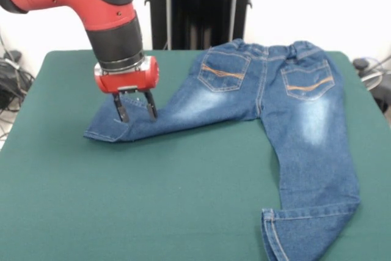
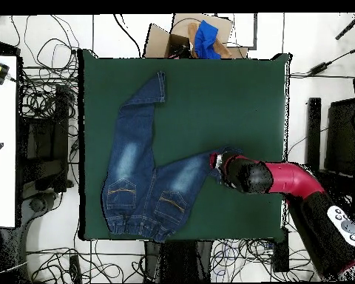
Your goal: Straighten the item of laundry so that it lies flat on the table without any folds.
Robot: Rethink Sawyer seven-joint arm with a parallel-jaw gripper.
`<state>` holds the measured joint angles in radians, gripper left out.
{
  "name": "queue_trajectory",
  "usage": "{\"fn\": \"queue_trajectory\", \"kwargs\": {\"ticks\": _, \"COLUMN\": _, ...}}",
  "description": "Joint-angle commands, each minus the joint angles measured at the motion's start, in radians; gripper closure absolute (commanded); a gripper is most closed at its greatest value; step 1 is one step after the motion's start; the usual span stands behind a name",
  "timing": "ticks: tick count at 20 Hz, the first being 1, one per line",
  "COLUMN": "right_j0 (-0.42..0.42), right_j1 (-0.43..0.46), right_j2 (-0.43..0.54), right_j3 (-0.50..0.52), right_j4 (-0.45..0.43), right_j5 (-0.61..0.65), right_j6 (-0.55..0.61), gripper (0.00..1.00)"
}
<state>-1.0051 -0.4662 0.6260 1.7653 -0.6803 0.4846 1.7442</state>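
Note:
The item of laundry (image 1: pixel 269 99) is a small pair of faded blue jeans lying back-pockets-up on the green table (image 1: pixel 153 200). Its waistband is at the far edge. One leg runs out to the left. The other comes toward the front right, where its hem (image 1: pixel 272 233) is turned up. My gripper (image 1: pixel 138 116) stands open over the end of the left leg, fingertips (image 1: pixel 124 117) down at the denim. From overhead, the jeans (image 2: pixel 147 174) lie on the left half of the table (image 2: pixel 232 96), and the arm's wrist covers most of the gripper (image 2: pixel 218 160) at the leg's end.
A cardboard box (image 2: pixel 173 37) with a blue cloth (image 2: pixel 205 38) in it sits just beyond the table's top edge in the overhead view. Cables lie on the floor around the table. A white desk (image 2: pixel 1 148) stands at the left.

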Motion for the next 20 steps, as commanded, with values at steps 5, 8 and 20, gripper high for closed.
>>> {"fn": "queue_trajectory", "kwargs": {"ticks": 5, "right_j0": -0.014, "right_j1": -0.087, "right_j2": 0.172, "right_j3": 0.091, "right_j4": 0.143, "right_j5": 0.053, "right_j6": -0.039, "gripper": 0.00}}
{"fn": "queue_trajectory", "kwargs": {"ticks": 8, "right_j0": -0.012, "right_j1": -0.088, "right_j2": 0.167, "right_j3": 0.094, "right_j4": 0.139, "right_j5": 0.031, "right_j6": -0.044, "gripper": 0.00}}
{"fn": "queue_trajectory", "kwargs": {"ticks": 20, "right_j0": -0.009, "right_j1": -0.111, "right_j2": 0.141, "right_j3": 0.122, "right_j4": 0.096, "right_j5": -0.033, "right_j6": -0.023, "gripper": 0.00}}
